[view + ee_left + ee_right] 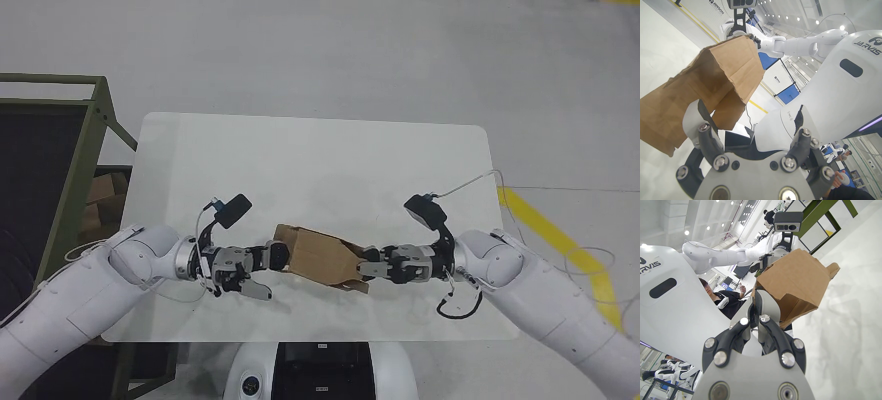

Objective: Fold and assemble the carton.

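Note:
The brown carton [315,255] is held partly unfolded well above the white table [320,160], near its front edge. My right gripper [362,270] is shut on the carton's right end; in the right wrist view its fingers [761,302] pinch a wall edge of the carton [797,275]. My left gripper [268,272] stands open at the carton's left end. In the left wrist view one finger [702,113] lies against a hanging flap of the carton [715,79], and the other finger [802,121] stands far off with nothing touching it.
A green metal rack [90,130] stands off the table's left edge with cardboard pieces [100,200] inside it. A yellow floor line [540,225] runs past the table's right side. The table's back half is bare.

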